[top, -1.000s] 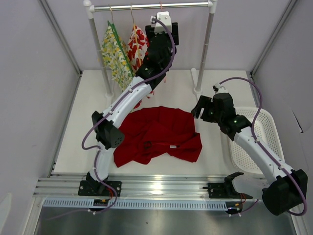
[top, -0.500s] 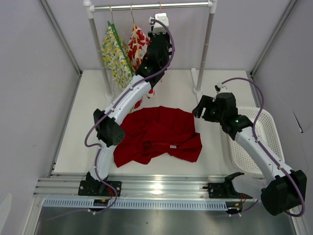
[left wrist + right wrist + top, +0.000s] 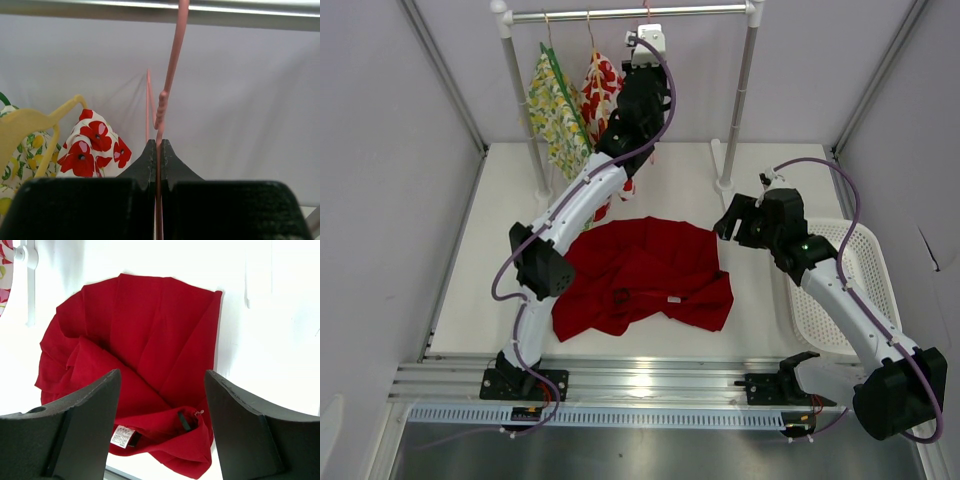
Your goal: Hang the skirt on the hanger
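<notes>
The deep-red skirt [image 3: 645, 270] lies crumpled on the white table between the arms, and in the right wrist view the skirt [image 3: 145, 340] shows its waistband and label nearest the camera. The pale pink hanger [image 3: 170, 75] hangs by its hook from the rail, and its hook [image 3: 647, 12] is just visible from above. My left gripper [image 3: 646, 60] is raised to the rail, and the left wrist view shows this gripper [image 3: 158, 145] shut on the hanger's neck. My right gripper [image 3: 730, 225] hovers open above the skirt's right edge, and between its jaws [image 3: 162, 372] there is nothing.
A clothes rail [image 3: 630, 14] on two white posts [image 3: 738, 100] spans the back. A yellow-green floral garment [image 3: 555, 110] and a white garment with red flowers [image 3: 600, 90] hang at its left. A yellow hanger [image 3: 30, 122] carries one. A white basket [image 3: 850, 290] sits at right.
My left gripper's jaws have closed onto the pink hanger's neck, and the wrist shifted slightly at the same height. The right arm has hardly moved.
</notes>
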Controlling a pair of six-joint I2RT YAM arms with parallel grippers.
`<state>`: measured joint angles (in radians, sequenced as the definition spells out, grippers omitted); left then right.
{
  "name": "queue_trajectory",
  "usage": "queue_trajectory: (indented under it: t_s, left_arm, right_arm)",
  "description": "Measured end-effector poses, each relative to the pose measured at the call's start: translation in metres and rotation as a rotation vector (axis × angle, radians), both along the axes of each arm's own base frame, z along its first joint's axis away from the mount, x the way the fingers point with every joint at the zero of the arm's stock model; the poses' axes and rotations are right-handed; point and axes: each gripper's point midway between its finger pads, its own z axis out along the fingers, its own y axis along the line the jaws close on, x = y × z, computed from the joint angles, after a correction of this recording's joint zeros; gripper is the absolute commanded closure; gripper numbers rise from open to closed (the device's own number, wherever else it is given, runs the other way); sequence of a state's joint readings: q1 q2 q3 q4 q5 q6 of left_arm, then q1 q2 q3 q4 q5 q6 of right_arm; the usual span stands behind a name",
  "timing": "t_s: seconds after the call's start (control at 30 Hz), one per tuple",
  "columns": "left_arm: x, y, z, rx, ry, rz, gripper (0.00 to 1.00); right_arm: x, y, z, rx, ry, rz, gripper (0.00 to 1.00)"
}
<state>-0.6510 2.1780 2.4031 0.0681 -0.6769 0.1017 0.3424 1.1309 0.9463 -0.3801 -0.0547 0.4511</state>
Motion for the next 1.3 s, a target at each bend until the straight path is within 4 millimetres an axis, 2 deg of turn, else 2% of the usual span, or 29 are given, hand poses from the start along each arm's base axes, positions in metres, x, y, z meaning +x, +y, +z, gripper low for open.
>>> queue_trajectory:
  t_s: [0.17,0.33,0.53,0.77,0.97,1.17,1.3]
  left_arm:
    - [-0.008,0.002,0.014,0.013,-0.028,-0.026,1.0]
    - [-0.02,0.006,0.039,0.006,-0.075,-0.051,1.0]
    - [-0.029,0.008,0.049,0.014,-0.089,-0.088,1.0]
    - [-0.039,0.002,0.024,0.078,-0.02,-0.18,1.0]
    - [-0.057,-0.002,0.006,0.121,0.039,-0.277,1.0]
    - [-0.086,0.0,0.006,0.131,0.052,-0.379,1.0]
    - [-0.112,0.001,0.014,0.126,0.049,-0.466,1.0]
  right_arm:
    - [0.001,0.001,0.002,0.007,-0.008,0.003,0.27]
    - [0.002,0.0,0.002,0.008,-0.01,0.001,0.28]
    - [0.002,0.0,0.003,0.011,-0.01,0.004,0.28]
    - [0.001,-0.002,0.006,0.014,-0.018,0.0,0.28]
    - [0.0,-0.004,0.008,0.016,-0.022,-0.005,0.28]
    - [-0.001,-0.007,0.007,0.011,-0.013,-0.012,0.28]
    - [-0.003,-0.008,0.005,0.004,-0.003,-0.012,0.3]
